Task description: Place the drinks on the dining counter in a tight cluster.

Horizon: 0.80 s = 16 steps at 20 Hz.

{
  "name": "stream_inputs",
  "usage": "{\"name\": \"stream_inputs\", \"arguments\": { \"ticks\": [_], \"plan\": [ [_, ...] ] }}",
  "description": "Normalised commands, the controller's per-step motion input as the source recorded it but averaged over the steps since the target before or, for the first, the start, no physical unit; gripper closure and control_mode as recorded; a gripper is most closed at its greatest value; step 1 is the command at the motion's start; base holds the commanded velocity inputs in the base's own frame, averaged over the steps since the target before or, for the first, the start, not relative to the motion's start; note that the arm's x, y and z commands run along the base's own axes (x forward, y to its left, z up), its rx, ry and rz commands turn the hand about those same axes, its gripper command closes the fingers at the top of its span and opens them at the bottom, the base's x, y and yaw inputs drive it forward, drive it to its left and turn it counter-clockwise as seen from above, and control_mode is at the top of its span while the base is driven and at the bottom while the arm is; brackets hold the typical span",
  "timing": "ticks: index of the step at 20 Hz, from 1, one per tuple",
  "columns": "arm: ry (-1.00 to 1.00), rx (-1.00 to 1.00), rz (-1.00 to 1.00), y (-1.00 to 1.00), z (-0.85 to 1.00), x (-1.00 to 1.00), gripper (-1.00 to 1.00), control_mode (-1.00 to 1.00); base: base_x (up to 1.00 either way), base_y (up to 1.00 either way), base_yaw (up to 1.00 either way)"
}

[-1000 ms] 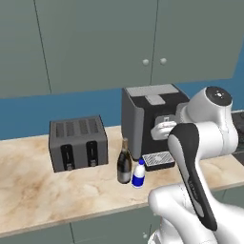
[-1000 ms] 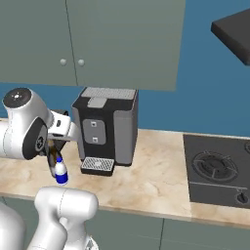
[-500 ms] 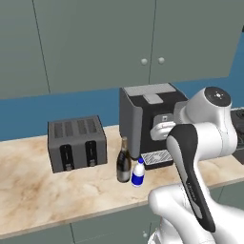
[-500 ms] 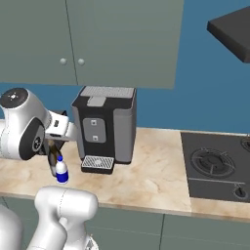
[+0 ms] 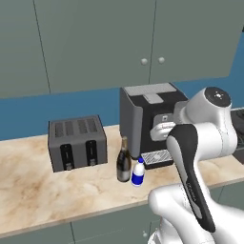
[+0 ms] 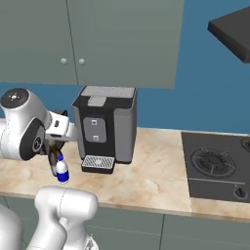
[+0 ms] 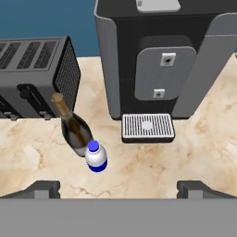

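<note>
Compared with the frames a second ago, the whole scene sits slightly shifted in both base views: the coffee machine and toaster slide together, so the camera has moved with the base, not the objects. The bottles keep their places relative to the appliances.

The marble tabletop point(image 5: 57, 190) runs below grey-green wall cabinets point(image 5: 95, 43) and a blue wall. On it, largest first: the black coffee machine point(image 5: 143, 119) with its drip tray facing the robot, then the grey toaster point(image 5: 77, 142) well to its left. A cooktop point(image 6: 217, 166) lies to the machine's right in the right base view.

Between toaster and coffee machine stands the dark bottle point(image 5: 124, 161), upright with a tan cap. Just beside it, on the side nearer the robot, stands the little white bottle point(image 5: 138, 172) with a blue band and blue cap; in the hand view the two appear touching or nearly so.

The gripper point(image 7: 118, 187) hovers above the tabletop, jaws spread wide, holding and touching nothing. The white bottle lies ahead of the jaws, left of centre.
</note>
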Motion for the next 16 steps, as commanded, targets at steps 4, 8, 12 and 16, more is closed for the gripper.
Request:
{"name": "stream_inputs", "arguments": {
  "ticks": [4,8,12,16],
  "plan": [
    [0.06,0.00,0.17,0.16,-0.22,0.00,-1.00,-1.00,0.00,0.00,0.00],
    [0.09,0.00,0.17,0.13,-0.21,-0.13,-1.00,-1.00,0.00,0.00,0.00],
    [0.07,-0.03,0.09,0.42,-0.33,-0.12,-1.00,-1.00,0.00,0.00,0.00],
    [0.08,-0.05,0.02,0.59,-0.47,-0.01,-1.00,-1.00,0.00,0.00,0.00]
  ]
}}
